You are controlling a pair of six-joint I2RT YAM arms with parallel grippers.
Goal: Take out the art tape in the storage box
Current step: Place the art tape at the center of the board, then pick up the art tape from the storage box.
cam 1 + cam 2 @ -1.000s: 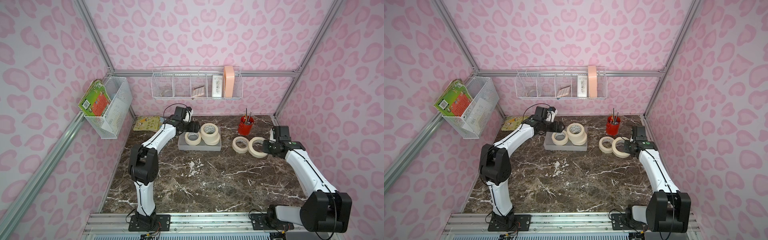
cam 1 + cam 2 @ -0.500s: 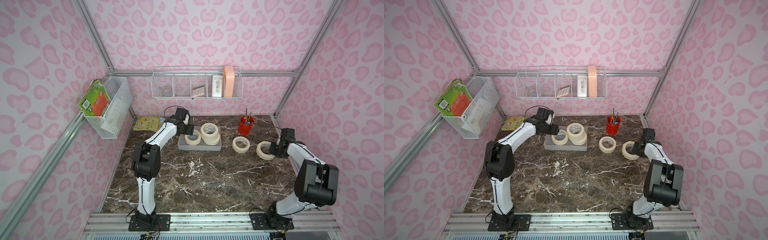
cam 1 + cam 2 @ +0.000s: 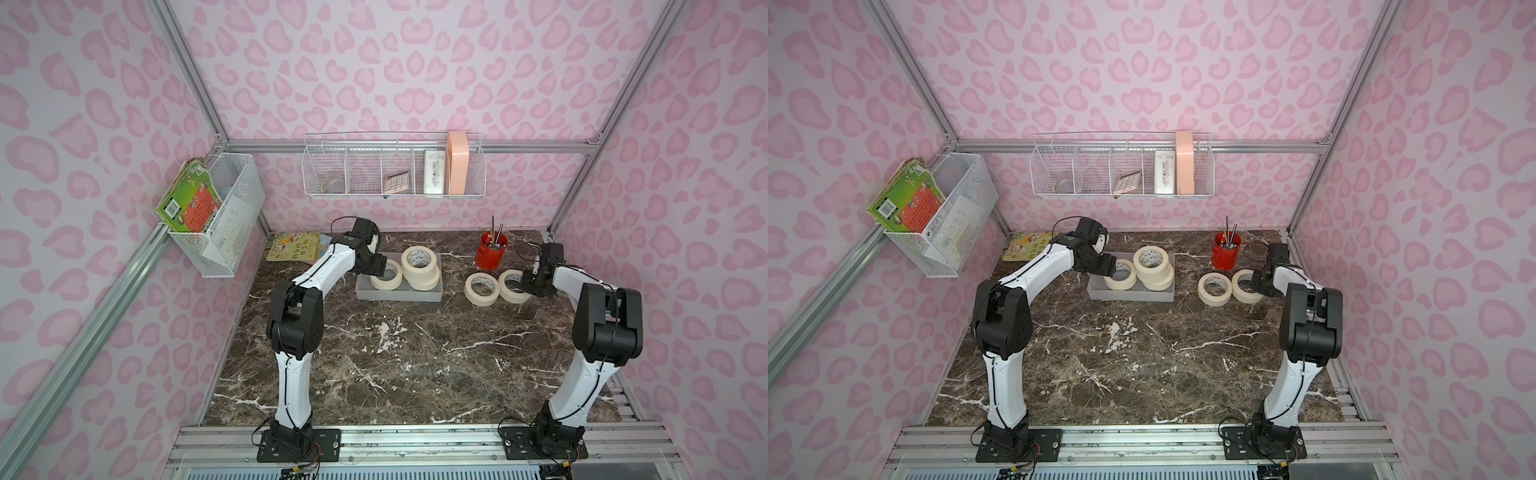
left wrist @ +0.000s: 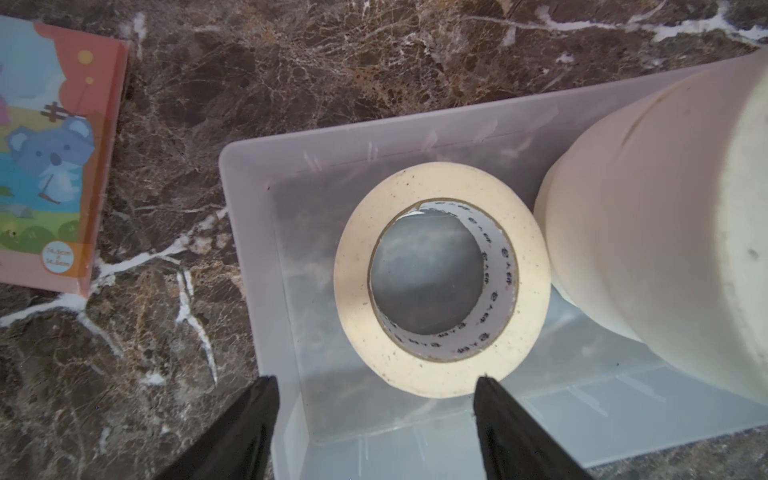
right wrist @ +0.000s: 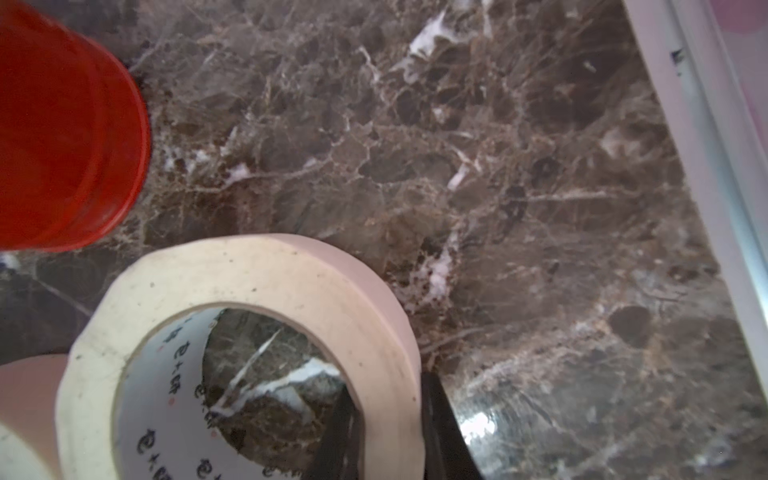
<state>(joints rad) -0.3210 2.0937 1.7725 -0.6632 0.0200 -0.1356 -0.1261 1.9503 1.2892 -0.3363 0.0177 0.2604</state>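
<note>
The grey storage box [image 3: 432, 296] [image 3: 1165, 296] sits mid-table toward the back. In it lie one flat art tape roll [image 3: 386, 277] [image 4: 442, 286] and a stack of rolls [image 3: 420, 266] [image 4: 665, 232]. My left gripper [image 3: 376, 266] [image 4: 378, 380] hovers open over the box's left end. One finger [image 4: 249, 419] is above the box wall, the other near the single roll's rim. Two more rolls [image 3: 481, 289] [image 3: 512, 286] rest on the table right of the box. My right gripper [image 3: 530, 284] [image 5: 390, 415] is shut on the right-hand roll's [image 5: 257, 274] wall, one finger inside the ring.
A red brush cup [image 3: 491, 251] [image 5: 62, 137] stands just behind the two loose rolls. A picture book [image 3: 297, 246] [image 4: 45, 158] lies at the back left. Wire baskets [image 3: 392, 170] [image 3: 220, 216] hang on the walls. The frame rail [image 5: 706, 124] runs close beside the right gripper.
The right arm folded back; its roll was lowered to the table beside the other loose roll. The left gripper sank a little toward the box's single roll and narrowed slightly.
</note>
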